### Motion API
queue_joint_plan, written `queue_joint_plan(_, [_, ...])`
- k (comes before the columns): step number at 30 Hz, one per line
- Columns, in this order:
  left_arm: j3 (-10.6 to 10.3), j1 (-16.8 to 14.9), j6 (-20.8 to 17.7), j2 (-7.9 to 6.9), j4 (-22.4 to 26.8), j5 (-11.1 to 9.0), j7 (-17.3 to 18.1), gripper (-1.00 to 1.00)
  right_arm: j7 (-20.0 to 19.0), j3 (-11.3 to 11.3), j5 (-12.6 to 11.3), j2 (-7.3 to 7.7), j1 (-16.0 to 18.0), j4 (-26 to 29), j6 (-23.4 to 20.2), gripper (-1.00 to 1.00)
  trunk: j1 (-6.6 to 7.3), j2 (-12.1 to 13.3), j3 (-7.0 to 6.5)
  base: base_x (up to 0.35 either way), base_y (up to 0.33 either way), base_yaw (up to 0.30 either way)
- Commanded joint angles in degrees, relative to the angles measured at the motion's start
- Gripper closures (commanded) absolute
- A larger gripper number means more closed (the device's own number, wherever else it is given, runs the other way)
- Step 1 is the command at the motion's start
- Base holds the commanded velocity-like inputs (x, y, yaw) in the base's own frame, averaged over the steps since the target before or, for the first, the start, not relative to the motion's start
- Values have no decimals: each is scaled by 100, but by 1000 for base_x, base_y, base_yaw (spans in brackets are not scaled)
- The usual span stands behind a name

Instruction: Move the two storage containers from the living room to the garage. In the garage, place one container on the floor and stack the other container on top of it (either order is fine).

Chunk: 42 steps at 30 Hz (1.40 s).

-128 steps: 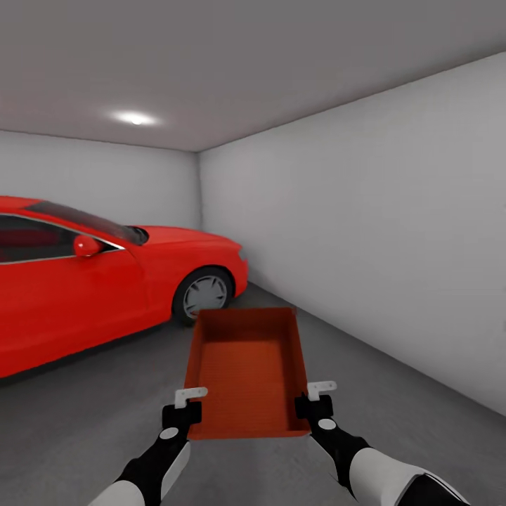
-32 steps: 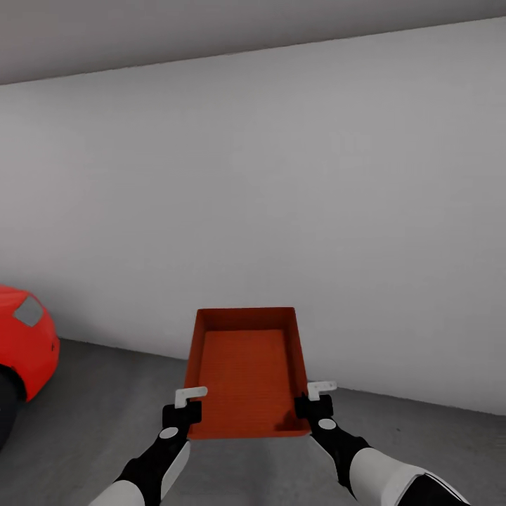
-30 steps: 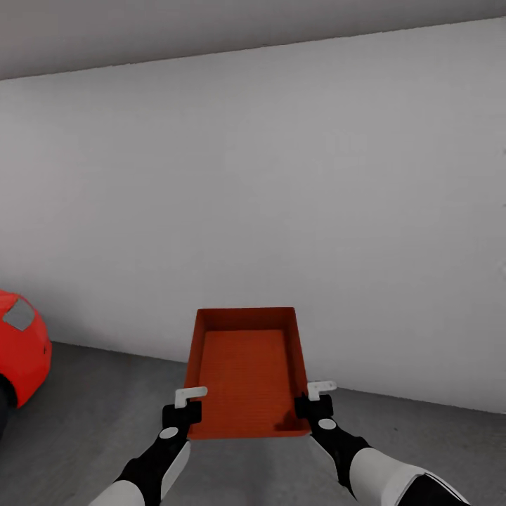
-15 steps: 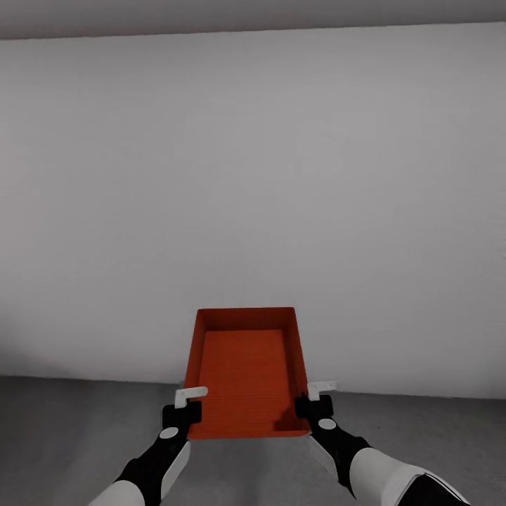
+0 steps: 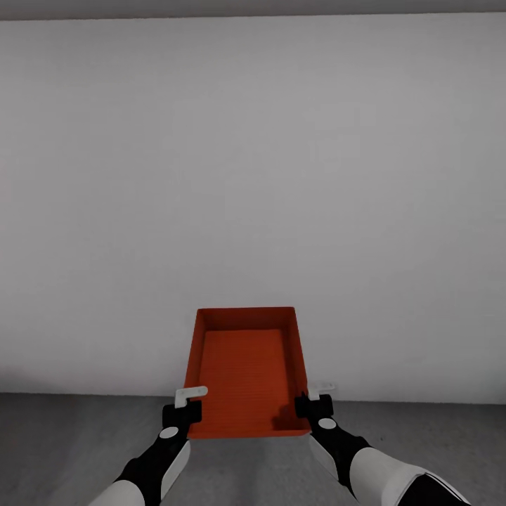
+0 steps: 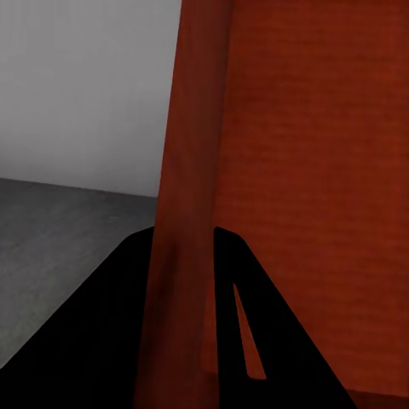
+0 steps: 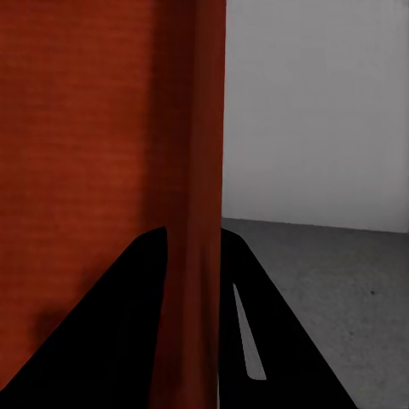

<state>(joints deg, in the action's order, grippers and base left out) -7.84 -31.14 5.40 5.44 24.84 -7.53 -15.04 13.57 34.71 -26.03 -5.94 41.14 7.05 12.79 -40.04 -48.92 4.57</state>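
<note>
Head view: both arms are carrying the storage container (image 5: 246, 372) at lower centre, above the floor (image 5: 70, 450), facing a grey wall (image 5: 253, 176). Keeping it level matters.

Left wrist view: the left gripper (image 6: 183, 281) is pinching one side wall.

Right wrist view: the right gripper (image 7: 194, 281) is clamping the opposite wall.

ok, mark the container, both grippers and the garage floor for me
storage container (image 5: 244, 376), head view, inner base.
left gripper (image 5: 184, 410), head view, at the container's left wall.
right gripper (image 5: 313, 403), head view, at the container's right wall.
floor (image 5: 63, 439), head view, bare grey patch.
</note>
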Motion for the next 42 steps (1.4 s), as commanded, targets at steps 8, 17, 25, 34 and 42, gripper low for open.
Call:
queue_joint_plan(8, [20, -4, 17, -9, 29, -38, -71, 100, 23, -351, -308, 5, 8, -2, 13, 100, -2, -7, 9, 9, 2, 0])
queue_joint_plan(17, [20, -4, 17, -8, 30, -38, -77, 100, 23, -351, -311, 7, 8, -2, 10, 100, -2, -7, 9, 0, 0, 0])
queue_joint_plan(25, [20, -4, 20, -8, 22, -38, -73, 100, 23, -351, -315, 5, 8, -2, 11, 100, -2, -7, 9, 0, 0, 0])
queue_joint_plan(34, [20, -3, 22, -8, 29, -38, -76, 100, 23, -349, -321, -3, 8, -2, 6, 100, -2, -7, 9, 0, 0, 0])
queue_joint_plan(42, [20, -5, 25, -8, 30, -38, -75, 100, 23, -350, -324, 13, 8, -2, -36, 100, -2, -7, 53, 0, 0, 0])
